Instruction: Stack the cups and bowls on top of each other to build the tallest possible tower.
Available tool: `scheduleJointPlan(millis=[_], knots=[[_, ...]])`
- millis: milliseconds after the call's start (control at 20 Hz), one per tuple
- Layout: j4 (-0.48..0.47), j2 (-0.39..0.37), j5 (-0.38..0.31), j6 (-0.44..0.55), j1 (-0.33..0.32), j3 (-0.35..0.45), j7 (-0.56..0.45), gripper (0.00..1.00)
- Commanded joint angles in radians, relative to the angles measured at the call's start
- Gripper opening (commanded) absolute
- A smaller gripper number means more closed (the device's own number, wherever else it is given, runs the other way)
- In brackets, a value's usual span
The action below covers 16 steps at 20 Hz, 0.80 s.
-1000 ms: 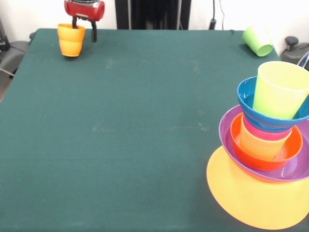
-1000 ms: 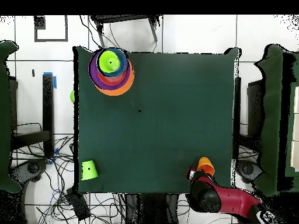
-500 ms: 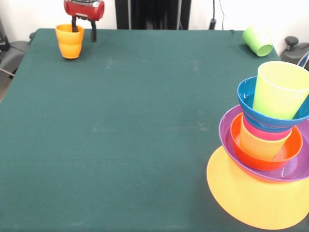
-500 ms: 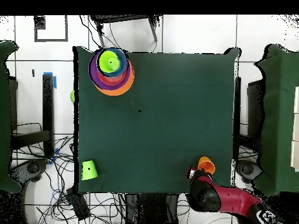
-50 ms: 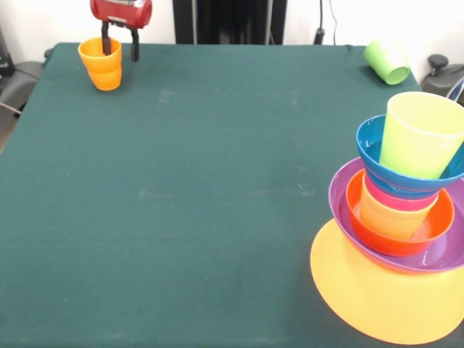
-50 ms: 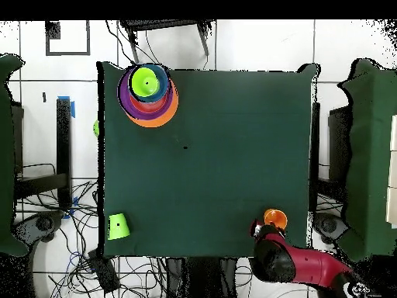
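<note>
Since a second ago my claw [image 5: 120,45] has shifted a little toward the table's corner and the orange cup [image 5: 102,64] has gone with it; the cup, which was tilted then, now looks close to upright. One finger [image 5: 106,39] dips inside the cup's mouth and the other stands outside the wall, so I judge I am not yet pinching its rim, the fingers still wide apart around that wall. The base is touching the green cloth. From overhead the cup [image 6: 274,219] sits right beside my red wrist near the table [image 5: 217,181] edge.

For the task, this reads as the pick-up still under way: the cup is righted but not yet gripped, and it is still well apart from the tower [image 5: 402,217], which stands at the opposite corner.

That tower is glossy, hard plastic: a wide orange-yellow bowl [image 5: 377,297] lowest, a shallow purple bowl [image 5: 341,199], a red-orange bowl [image 5: 359,217] holding nested cups, a small blue bowl [image 5: 371,148] and a translucent yellow cup [image 5: 420,134] leaning on top. A lime green cup [image 5: 386,61] lies on its side at the far corner. All the cups are smooth and tapered, likely slippery; the matte cloth should grip their bases.
</note>
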Motion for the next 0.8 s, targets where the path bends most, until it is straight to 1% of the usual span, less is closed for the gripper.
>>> scheduleJointPlan(millis=[50,100,250,600,800], knots=[[-0.049,0.017,-0.062,0.02,0.013,0.118,0.015,1.0],[-0.047,0.018,-0.07,0.012,0.003,0.128,0.012,0.0],[-0.057,0.022,-0.059,0.039,0.017,0.123,0.007,0.0],[-0.032,0.018,-0.033,0.082,0.017,0.153,0.008,0.0],[-0.008,-0.012,-0.017,0.111,0.023,0.162,0.007,0.0]])
